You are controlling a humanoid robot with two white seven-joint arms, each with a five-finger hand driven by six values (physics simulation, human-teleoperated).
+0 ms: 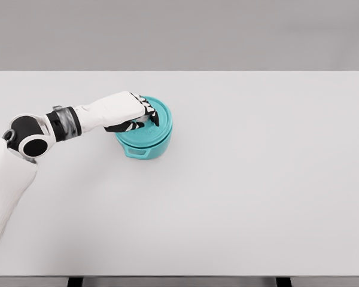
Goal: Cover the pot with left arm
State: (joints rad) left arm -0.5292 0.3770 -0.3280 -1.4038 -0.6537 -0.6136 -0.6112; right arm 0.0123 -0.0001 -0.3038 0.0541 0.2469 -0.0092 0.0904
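Gripping the lid's knob from above, the left robot hand (140, 115) has its fingers curled down over the middle of the teal lid (158, 116), which sits on top of the teal pot (145, 145), left of the middle of the white surface (257, 179). The lid looks tilted, its near-left edge seeming lower than the far-right one, though whether it is fully seated in the rim I cannot tell, since the hand hides part of the join. To finish well, the hand should probably level the lid first, then lower it straight down so the rim meets evenly all round, not pressing on one side, which could tip the pot or slide it along the smooth surface. Only once the lid rests flat should the fingers loosen, opening gently and lifting upward so the knob is not dragged sideways. The pot's small handle (137, 153) faces the robot, and the forearm reaches in from the left, low over the surface. The right arm is not in view.
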